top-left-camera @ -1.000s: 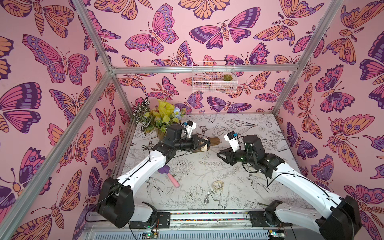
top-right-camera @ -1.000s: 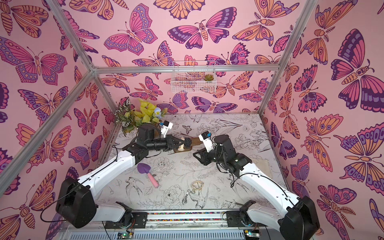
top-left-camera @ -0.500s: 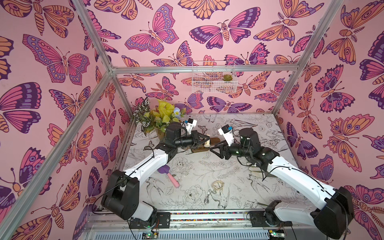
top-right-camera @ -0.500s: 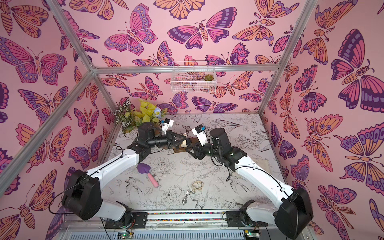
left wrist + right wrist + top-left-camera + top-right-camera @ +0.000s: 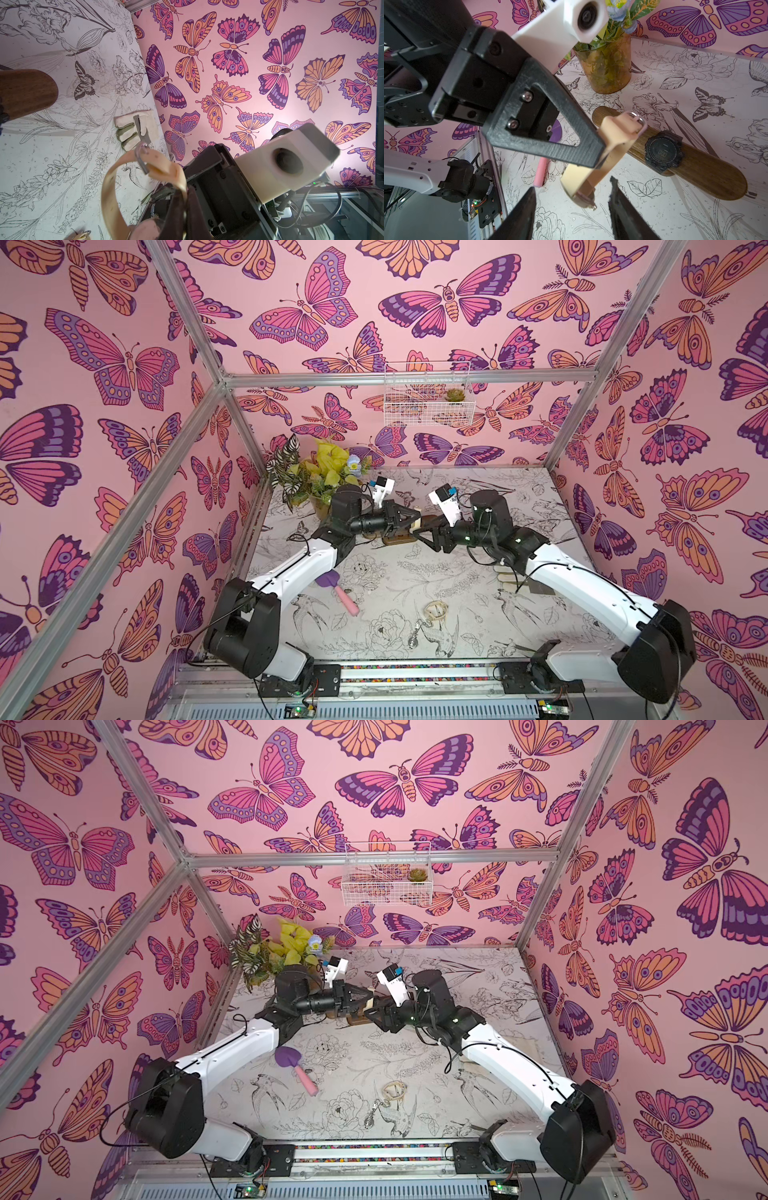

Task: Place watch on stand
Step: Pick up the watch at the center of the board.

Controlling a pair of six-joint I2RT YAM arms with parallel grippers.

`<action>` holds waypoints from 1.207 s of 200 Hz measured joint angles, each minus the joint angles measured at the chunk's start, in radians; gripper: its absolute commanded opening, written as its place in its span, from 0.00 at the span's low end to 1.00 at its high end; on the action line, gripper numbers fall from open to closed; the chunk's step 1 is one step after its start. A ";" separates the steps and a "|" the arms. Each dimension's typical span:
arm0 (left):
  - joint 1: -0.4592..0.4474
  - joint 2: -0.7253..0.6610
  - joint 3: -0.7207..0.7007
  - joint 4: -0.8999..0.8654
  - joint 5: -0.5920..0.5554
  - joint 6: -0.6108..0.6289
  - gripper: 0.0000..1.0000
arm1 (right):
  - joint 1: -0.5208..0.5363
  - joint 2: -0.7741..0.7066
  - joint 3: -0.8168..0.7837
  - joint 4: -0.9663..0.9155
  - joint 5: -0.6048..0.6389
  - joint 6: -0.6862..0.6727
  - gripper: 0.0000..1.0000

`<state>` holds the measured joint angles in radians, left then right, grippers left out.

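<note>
Pink butterfly wallpaper all round, a tabletop [image 5: 457, 572] printed with black line-drawn flowers, and towards the back the two arms meet nose to nose! The left gripper [image 5: 600, 158] is clamped tight on the looped cream-strapped watch with a silver buckle [image 5: 618, 131], dangling it in the air just by one rounded end of the long brown wooden bar stand [image 5: 708, 178], which wears a black digital watch [image 5: 663, 152]. The right gripper [image 5: 572, 187] is spread apart, one black finger on either side of the cream watch's lower end, gripping nothing.
</note>
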<state>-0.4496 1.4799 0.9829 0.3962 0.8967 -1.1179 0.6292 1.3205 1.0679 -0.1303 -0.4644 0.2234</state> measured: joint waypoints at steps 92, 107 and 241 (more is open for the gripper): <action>0.000 0.003 0.000 0.056 0.009 -0.052 0.00 | 0.026 0.024 0.022 0.008 -0.010 -0.014 0.30; 0.001 0.008 0.000 0.068 0.014 -0.059 0.00 | 0.026 0.024 0.021 0.011 -0.013 -0.011 0.22; 0.011 0.014 -0.040 0.140 0.034 -0.090 0.47 | -0.029 -0.011 -0.032 0.091 -0.155 0.145 0.00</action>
<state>-0.4385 1.4937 0.9428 0.5358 0.9310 -1.2076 0.6003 1.3094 1.0355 -0.0395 -0.6193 0.3683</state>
